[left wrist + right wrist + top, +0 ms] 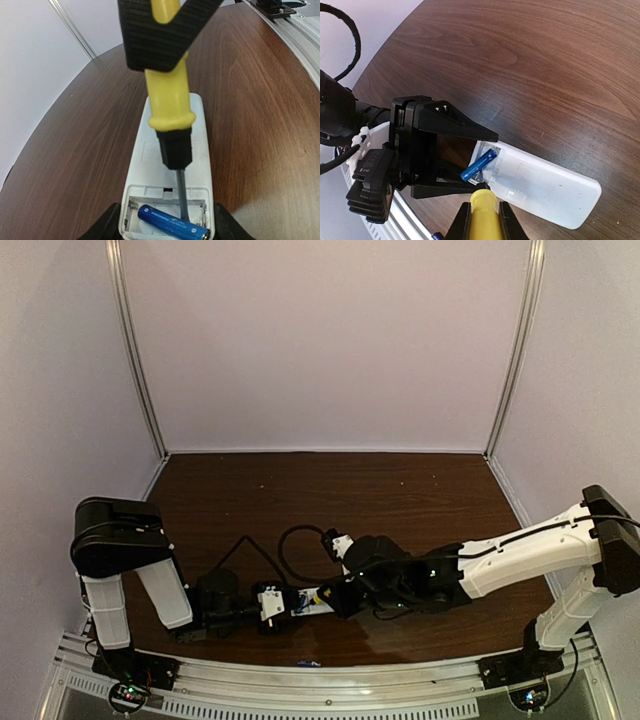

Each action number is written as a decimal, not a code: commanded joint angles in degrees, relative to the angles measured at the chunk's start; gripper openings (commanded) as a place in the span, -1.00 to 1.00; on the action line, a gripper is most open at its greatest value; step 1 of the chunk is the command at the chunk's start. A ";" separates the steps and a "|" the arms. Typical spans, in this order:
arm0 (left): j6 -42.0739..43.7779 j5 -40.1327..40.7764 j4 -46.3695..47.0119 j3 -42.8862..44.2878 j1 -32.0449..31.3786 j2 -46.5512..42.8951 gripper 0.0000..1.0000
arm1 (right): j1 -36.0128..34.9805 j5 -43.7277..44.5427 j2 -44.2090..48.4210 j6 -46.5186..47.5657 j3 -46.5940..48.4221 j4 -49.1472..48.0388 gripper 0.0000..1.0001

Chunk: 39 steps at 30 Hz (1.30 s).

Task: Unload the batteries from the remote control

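I have the remote control lying flat on the table near the front edge, between the two arms, with its battery compartment uncovered. The left gripper is closed across the compartment end, one finger against each long side. The right gripper is clamped on the yellow handle of a screwdriver, whose shaft reaches down into the compartment, tip beside the battery. I see one blue battery, askew in the compartment, one end poking past the remote's end. A small blue piece lies by the front rail, too small for me to identify.
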<state>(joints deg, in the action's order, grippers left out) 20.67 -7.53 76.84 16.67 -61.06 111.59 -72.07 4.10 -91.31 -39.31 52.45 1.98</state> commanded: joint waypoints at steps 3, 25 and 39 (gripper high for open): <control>1.74 -1.46 19.05 -0.23 -0.29 0.48 -1.00 | 0.50 10.49 -1.04 -1.45 0.15 9.07 -1.00; 1.66 -1.70 19.06 -0.23 -0.27 0.55 -1.00 | -2.92 15.14 -3.96 -0.23 3.19 4.58 -1.00; 1.75 -1.56 19.06 -0.23 -0.24 0.55 -1.00 | -4.98 13.26 -2.27 1.05 3.65 2.31 -1.00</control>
<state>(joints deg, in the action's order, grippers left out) 20.38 -6.92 76.79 16.71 -60.73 111.59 -76.25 15.84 -93.78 -39.09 56.10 3.81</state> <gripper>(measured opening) 0.566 0.170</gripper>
